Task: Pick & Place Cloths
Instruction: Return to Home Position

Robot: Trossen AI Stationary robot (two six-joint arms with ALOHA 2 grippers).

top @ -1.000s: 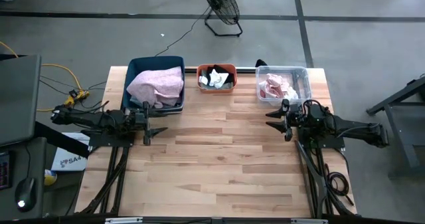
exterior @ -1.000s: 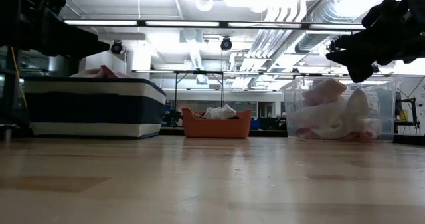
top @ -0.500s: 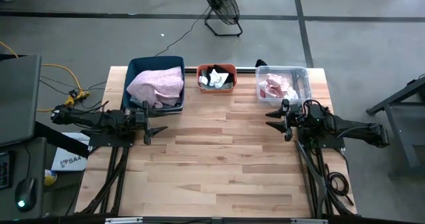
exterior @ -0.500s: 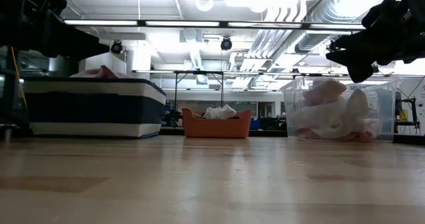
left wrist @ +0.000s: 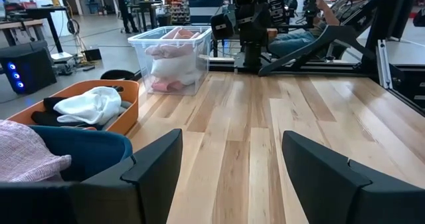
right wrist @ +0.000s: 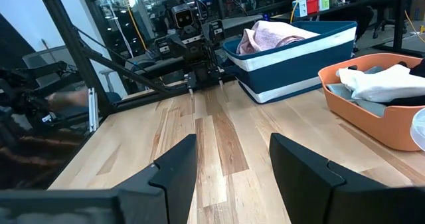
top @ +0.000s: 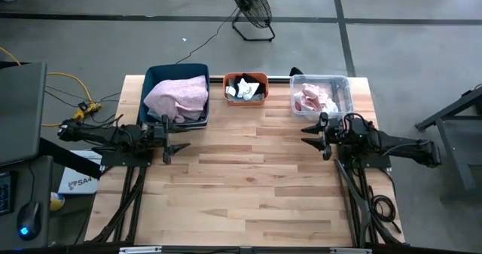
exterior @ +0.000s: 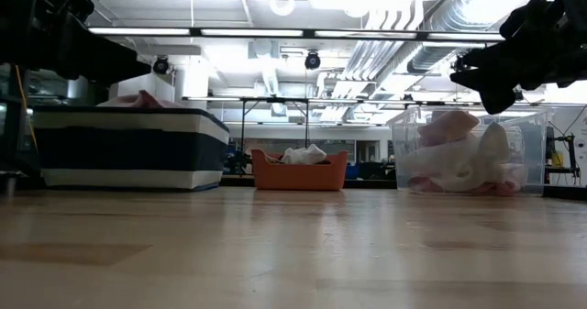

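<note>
Nothing has moved; both my jaws stay released, empty. Cloths (top: 177, 96) lie in bins (top: 153, 74) at 12 o'clock, so I think the job is finished.

Cloths (exterior: 303, 154) lie in three bins (exterior: 128, 151) (blue, orange, clear).

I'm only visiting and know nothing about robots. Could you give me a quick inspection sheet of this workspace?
Surface: wooden table, bins along the far edge.
Job's things: pink cloth in the blue bin; white and black cloths in the orange bin; pink and white cloths in the clear bin.
Clutter: nothing seen.
Grippers: left gripper and right gripper both open, empty, above the table.
Cables: yellow cable on the floor, left of the table.
Surroundings: floor fan beyond the table.
</note>
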